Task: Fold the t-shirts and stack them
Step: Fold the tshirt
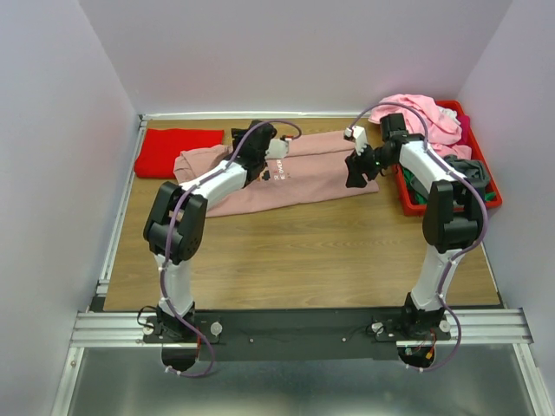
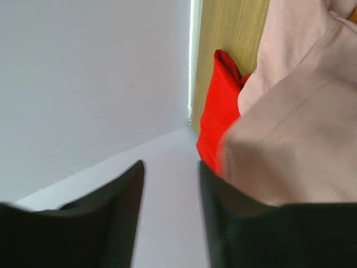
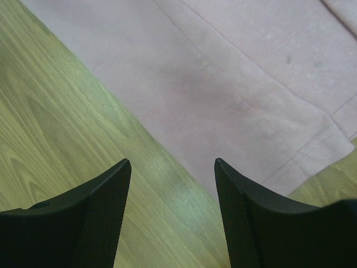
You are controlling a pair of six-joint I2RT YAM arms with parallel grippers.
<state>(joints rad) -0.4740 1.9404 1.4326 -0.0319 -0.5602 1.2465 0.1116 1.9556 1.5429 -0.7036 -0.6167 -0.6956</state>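
Soft, even light fills the white-walled enclosure in the overhead view, leaving only faint shadows under the arms on the wooden table (image 1: 286, 251). The left wrist view is blurred at close range, the dusty-pink t-shirt (image 2: 301, 139) and red t-shirt (image 2: 220, 111) smearing at their edges. The right wrist view is sharper, with a pale sheen on the wood grain.

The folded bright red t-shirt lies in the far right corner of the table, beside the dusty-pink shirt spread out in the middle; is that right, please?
Not quite. The folded bright red t-shirt lies in the far left corner of the table, not the far right one, as the top external view shows. It does lie beside the dusty-pink shirt spread out in the middle.
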